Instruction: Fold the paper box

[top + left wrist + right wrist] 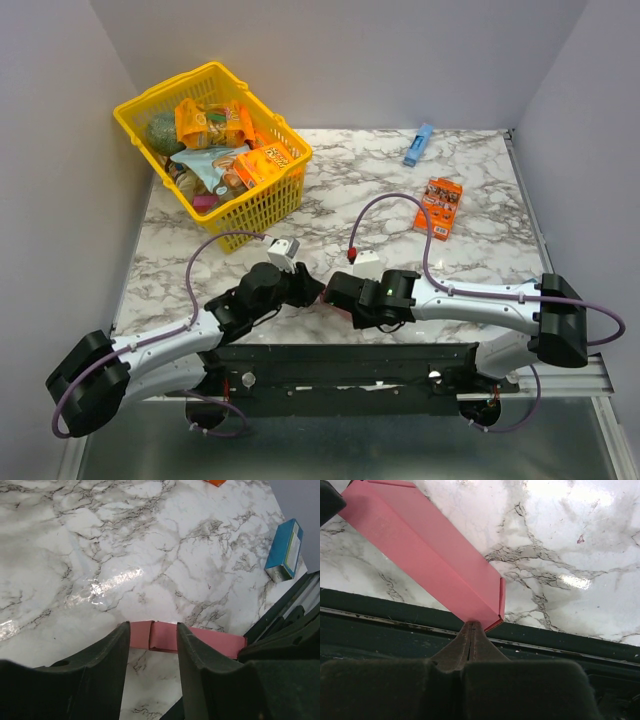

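The paper box (430, 555) is a long pink card box, opened out into shape, with flaps at its ends, held just above the marble near the table's front edge. My right gripper (472, 624) is shut on its near corner, the fingers pressed together over the card. In the left wrist view the other end of the paper box (165, 636) lies across the tips of my left gripper (152, 626), whose jaws stand apart on either side of a crease. From the top camera the left gripper (305, 285) and the right gripper (340, 290) meet nose to nose and hide most of the box.
A yellow basket (215, 75) of snack packets stands at the back left. An orange snack box (438, 206) lies right of centre and a slim blue box (418, 145) at the back. The black mounting rail (340, 355) runs along the near edge below the grippers.
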`<action>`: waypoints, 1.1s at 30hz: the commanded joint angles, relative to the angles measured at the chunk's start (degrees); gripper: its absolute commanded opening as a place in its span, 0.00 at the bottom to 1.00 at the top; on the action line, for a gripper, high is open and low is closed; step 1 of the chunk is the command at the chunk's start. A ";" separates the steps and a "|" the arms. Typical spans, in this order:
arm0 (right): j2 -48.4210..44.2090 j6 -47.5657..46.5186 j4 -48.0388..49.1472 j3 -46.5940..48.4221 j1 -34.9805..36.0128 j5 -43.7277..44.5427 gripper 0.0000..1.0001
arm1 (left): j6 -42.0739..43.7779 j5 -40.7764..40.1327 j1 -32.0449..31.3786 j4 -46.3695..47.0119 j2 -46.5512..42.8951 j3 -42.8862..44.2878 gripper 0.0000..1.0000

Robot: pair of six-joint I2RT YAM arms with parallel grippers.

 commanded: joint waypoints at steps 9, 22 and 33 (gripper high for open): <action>1.57 0.91 -3.69 -3.03 0.02 -0.53 0.03 | 2.42 0.81 -0.23 -4.38 2.28 0.85 0.35; 1.92 0.82 -3.95 -2.85 -0.07 -0.52 0.03 | 3.04 4.06 -0.32 -3.86 3.07 -0.20 0.09; 2.27 0.47 -3.95 -2.50 0.02 -0.35 0.03 | 4.27 4.07 -1.81 -8.15 5.18 -1.96 0.00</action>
